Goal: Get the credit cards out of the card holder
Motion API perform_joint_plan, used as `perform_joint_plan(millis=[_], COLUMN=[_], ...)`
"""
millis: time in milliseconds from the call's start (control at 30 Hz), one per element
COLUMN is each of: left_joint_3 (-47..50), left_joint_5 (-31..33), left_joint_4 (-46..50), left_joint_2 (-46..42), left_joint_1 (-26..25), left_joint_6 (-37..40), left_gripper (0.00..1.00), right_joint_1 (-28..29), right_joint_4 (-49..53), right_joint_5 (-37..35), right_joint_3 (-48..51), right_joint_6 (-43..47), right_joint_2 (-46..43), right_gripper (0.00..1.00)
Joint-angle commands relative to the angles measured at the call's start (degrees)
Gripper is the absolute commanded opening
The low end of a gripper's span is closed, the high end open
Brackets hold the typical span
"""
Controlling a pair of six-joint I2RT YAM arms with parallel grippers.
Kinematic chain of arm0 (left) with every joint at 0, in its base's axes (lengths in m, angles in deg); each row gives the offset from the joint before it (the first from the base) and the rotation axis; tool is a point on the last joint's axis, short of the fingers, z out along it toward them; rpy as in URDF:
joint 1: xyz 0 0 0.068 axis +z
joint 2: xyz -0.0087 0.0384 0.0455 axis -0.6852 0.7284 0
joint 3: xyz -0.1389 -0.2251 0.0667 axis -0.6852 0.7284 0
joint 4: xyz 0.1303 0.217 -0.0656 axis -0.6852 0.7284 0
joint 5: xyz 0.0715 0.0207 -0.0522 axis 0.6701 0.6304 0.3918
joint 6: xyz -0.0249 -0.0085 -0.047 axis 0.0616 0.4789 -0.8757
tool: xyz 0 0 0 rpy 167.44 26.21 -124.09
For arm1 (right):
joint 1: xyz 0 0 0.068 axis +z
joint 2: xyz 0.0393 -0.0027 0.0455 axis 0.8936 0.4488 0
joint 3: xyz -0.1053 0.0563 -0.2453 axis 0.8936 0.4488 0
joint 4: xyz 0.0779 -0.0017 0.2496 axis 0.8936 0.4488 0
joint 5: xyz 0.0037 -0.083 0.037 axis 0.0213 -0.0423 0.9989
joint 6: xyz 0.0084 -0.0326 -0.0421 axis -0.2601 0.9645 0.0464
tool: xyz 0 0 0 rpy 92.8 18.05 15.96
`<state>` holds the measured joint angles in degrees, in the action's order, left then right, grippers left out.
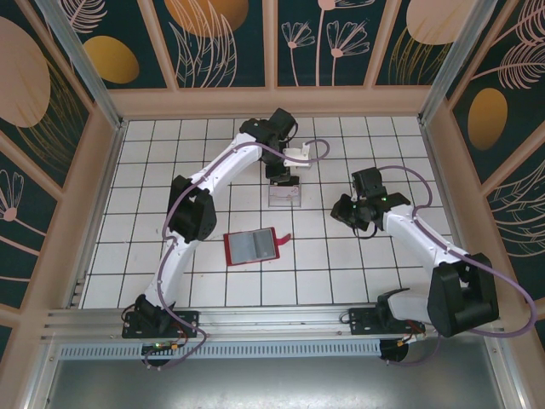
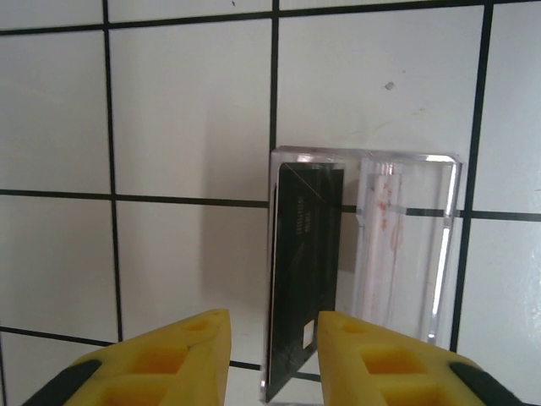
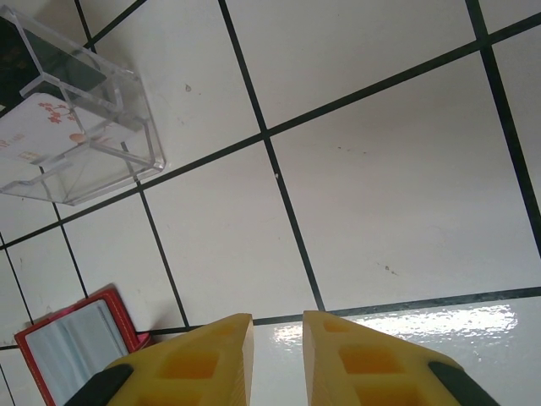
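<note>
Card holder [image 1: 252,247] lies open, grey face up, mid-worktop [image 1: 153,170], well apart from the clear plastic stand [image 1: 283,194], in which a dark credit card [image 2: 304,254] and a pale card [image 2: 385,245] stand upright. Left hand [image 2: 275,330] hangs over the stand, fingers spread, gripping nothing. Right hand [image 3: 277,334] hovers over bare tile, narrowly parted, empty.

Clear plastic stand [image 1: 283,194] on tiled table [image 1: 170,153]

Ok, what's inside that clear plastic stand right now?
Two cards stand in the clear stand: a dark card on one side and a pale card with red markings beside it. The left gripper partly covers the dark card's near end.
</note>
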<state>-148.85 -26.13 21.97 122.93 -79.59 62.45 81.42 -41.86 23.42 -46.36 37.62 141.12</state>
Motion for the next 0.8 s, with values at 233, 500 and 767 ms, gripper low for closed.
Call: perform_joint_plan(millis=[233,500,767], left_joint_3=[3.4,22.1,30.9], left_joint_5=[-1.1,4.2,13.3], left_joint_4=[-7.9,-27.8,-28.4], left_joint_2=[-6.7,-19.7,-27.0], left_joint_1=[-0.2,-0.1,0.0], left_joint_6=[-7.8,-31.5,-56.3], left_gripper=[0.34,0.33,0.33], right_joint_1=[2.9,10.6,17.4], right_joint_4=[-0.7,-3.3,-4.6], right_joint_5=[1.7,4.7,7.4], right_joint_3=[-0.7,-4.2,-8.6], right_joint_6=[1.0,1.9,3.4], right_joint_2=[1.2,8.6,17.0], right_gripper=[0.23,0.24,0.29])
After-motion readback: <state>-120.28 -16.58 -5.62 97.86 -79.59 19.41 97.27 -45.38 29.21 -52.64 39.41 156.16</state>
